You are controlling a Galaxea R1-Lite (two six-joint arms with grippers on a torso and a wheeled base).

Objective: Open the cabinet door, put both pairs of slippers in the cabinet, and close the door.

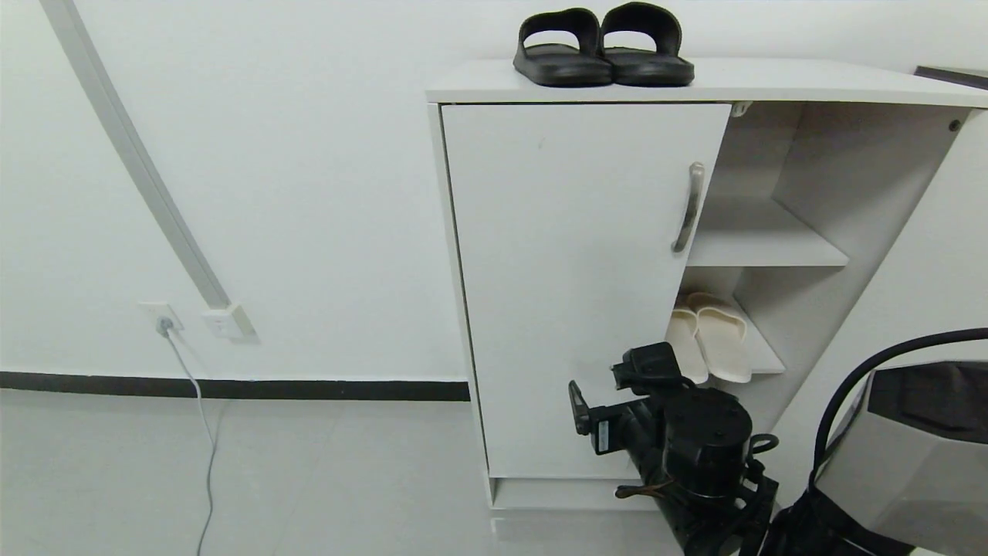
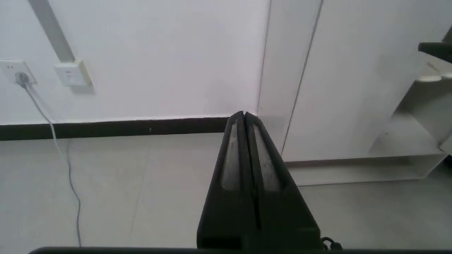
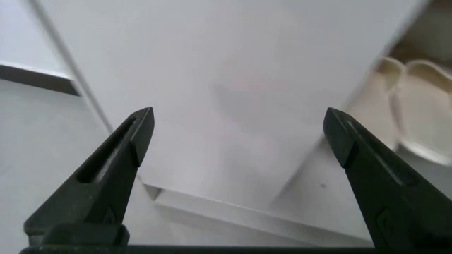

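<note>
While R gripper hung low before the cabinet door, prongs wide apart — white slippers shelved nearby — L gripper was pressed together, aimed low.

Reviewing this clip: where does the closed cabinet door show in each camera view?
Head view: the closed cabinet door sits at centre, below the black slippers.
Left wrist view: the door is the white panel beyond the shut left gripper.
Right wrist view: the door spans the gap of the open right gripper, with the cream slippers beside it.
Shared landmark: the black baseboard strip.
</note>
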